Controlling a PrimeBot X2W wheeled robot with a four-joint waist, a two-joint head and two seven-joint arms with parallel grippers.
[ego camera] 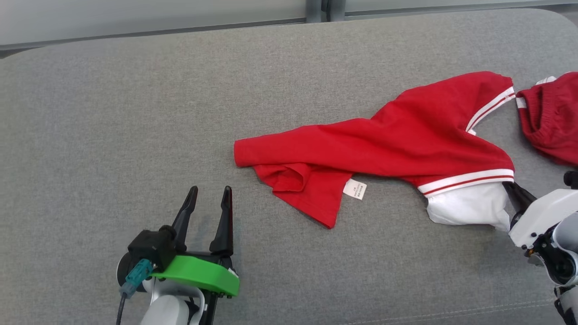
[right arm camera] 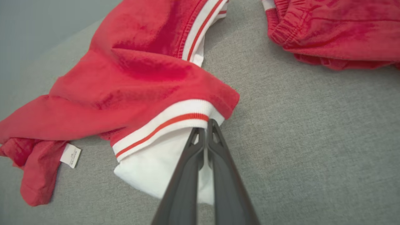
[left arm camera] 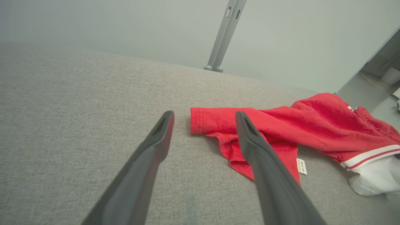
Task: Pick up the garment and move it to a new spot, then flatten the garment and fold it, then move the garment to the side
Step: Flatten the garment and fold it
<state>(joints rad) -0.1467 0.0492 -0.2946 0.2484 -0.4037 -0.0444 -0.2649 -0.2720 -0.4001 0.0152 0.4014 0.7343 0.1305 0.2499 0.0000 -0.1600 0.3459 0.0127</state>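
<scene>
A red garment (ego camera: 397,140) with white and red striped trim and a white part lies crumpled on the grey cushion (ego camera: 135,113), right of the middle. My right gripper (ego camera: 509,186) is shut on the garment's white edge just below the striped band, at the lower right. The right wrist view shows its fingers (right arm camera: 215,147) pressed together on the white cloth of the garment (right arm camera: 140,78). My left gripper (ego camera: 211,189) hovers open above the bare cushion, left of the garment's red hem and apart from it. In the left wrist view the left gripper (left arm camera: 203,117) frames the hem of the garment (left arm camera: 281,128).
A second, darker red piece of clothing (ego camera: 551,117) lies at the right edge, close to the garment's collar, and appears again (right arm camera: 331,31) in the right wrist view. A pale wall with a grey post (left arm camera: 223,34) stands behind the cushion. A white label (ego camera: 355,188) hangs from the garment.
</scene>
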